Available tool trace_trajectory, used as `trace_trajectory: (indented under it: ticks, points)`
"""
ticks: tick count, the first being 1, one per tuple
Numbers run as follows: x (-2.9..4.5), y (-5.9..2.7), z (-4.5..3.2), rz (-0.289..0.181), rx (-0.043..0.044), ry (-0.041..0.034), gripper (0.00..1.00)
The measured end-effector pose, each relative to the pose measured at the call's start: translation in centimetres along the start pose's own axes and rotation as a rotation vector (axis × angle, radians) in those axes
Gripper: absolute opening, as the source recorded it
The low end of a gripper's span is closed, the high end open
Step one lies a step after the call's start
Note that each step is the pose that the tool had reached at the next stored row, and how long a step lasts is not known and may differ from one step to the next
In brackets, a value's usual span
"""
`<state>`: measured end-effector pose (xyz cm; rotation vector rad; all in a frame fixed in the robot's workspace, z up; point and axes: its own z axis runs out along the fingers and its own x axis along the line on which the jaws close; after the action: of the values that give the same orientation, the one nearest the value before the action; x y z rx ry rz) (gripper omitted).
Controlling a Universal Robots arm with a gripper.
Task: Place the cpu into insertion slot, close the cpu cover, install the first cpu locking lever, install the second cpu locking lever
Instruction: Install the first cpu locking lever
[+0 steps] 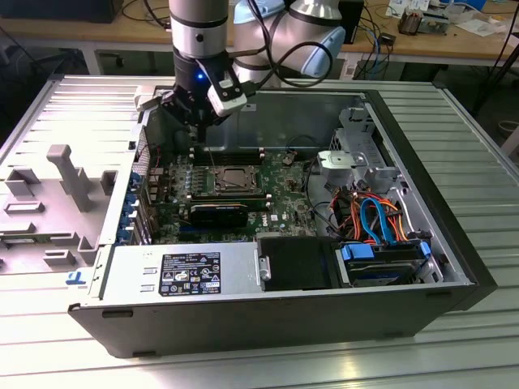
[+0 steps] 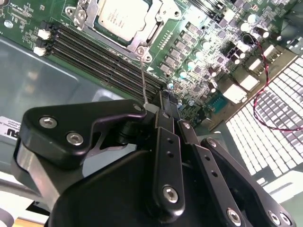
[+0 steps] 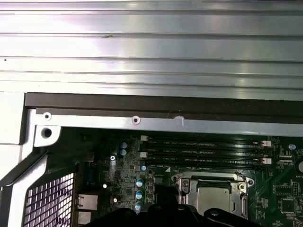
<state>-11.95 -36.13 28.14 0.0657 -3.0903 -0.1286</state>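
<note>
The cpu [image 2: 124, 16] lies flat in the insertion slot [image 1: 235, 180] on the green motherboard, its silvery top facing up. Around it lies the cpu cover [image 2: 163, 14], folded down as a silver frame. One thin wire locking lever [image 2: 143, 78] stands up from the socket's corner. Its upper end touches the side of my gripper [image 2: 168, 101], whose black fingers are shut together. In the exterior view my gripper [image 1: 197, 126] hangs over the board's rear on the exterior view's left, just behind the socket. The first wrist view has the cpu [image 3: 213, 198] under the cpu cover [image 3: 182, 187].
Black memory slots [image 2: 94, 52] run beside the socket. A black ribbed heatsink [image 1: 219, 213] sits in front of it, then the power supply [image 1: 182, 271]. Coloured cables [image 1: 369, 215] and a drive cage [image 1: 357, 162] stand on the exterior view's right. The case wall [image 3: 142, 120] rises close behind.
</note>
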Motion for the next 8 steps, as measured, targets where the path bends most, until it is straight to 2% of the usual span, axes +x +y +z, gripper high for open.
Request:
trace_trajectory:
  ticks: [8]
  points:
    - [0.25,0.02,0.58,-0.034,-0.005,0.0027,0.11]
